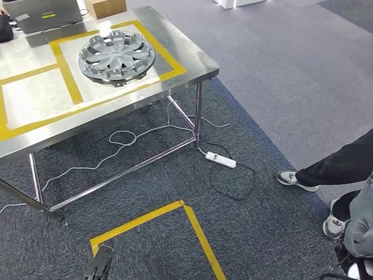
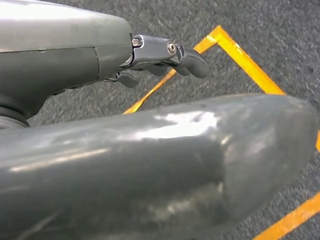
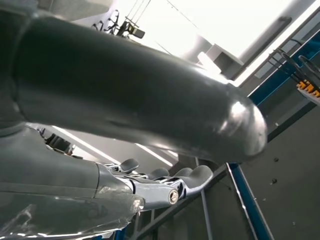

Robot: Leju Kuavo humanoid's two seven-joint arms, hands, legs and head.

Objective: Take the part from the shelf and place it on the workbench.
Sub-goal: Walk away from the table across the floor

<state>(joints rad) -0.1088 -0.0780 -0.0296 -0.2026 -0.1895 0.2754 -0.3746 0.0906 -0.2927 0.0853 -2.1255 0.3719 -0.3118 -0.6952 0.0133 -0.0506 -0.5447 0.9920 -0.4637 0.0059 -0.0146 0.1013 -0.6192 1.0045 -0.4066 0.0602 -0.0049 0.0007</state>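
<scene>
Left robot hand [image 2: 166,55]: fingers stretched out and apart from the thumb, holding nothing, above grey carpet [image 2: 113,20] and yellow floor tape [image 2: 241,55].
Right robot hand [image 3: 162,182]: fingers straight, spread from the thumb, nothing in it; blue shelf frame [image 3: 249,205] beyond it.
Wheel cover [image 1: 116,55]: lies flat on the far right part of the desk [image 1: 189,55], inside a yellow taped box.
Floor: white power strip [image 1: 221,160] right of the desk legs.
Person: legs and a shoe [image 1: 290,178] at the right.
</scene>
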